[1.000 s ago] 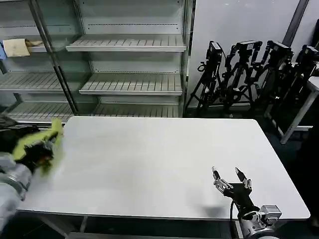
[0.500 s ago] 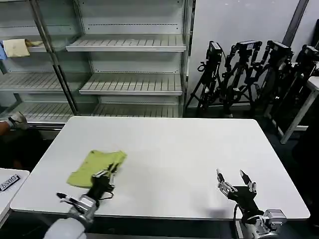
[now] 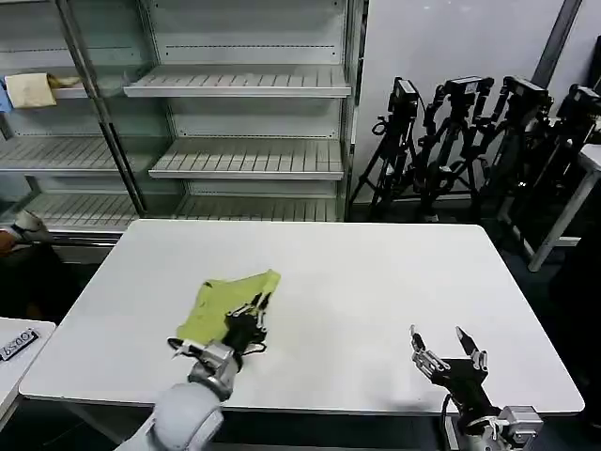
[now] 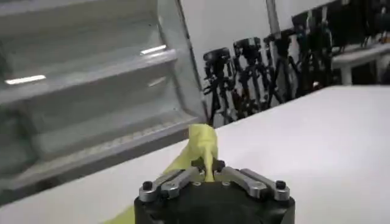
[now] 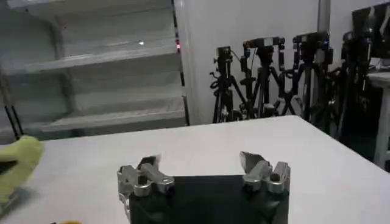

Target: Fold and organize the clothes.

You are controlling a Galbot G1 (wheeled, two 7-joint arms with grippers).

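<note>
On the white worktop (image 3: 357,272), left of centre, the lime T-shirt (image 3: 221,303) lies bunched, its near edge pinched in the left gripper (image 3: 252,316). Near the worktop's front right edge, well apart from it, the right gripper (image 3: 448,353) hovers with fingers spread.

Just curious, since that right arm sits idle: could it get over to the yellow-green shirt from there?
Probably yes. Bare table lies between the open right end effector and the T-shirt, which the left end effector grips.
</note>
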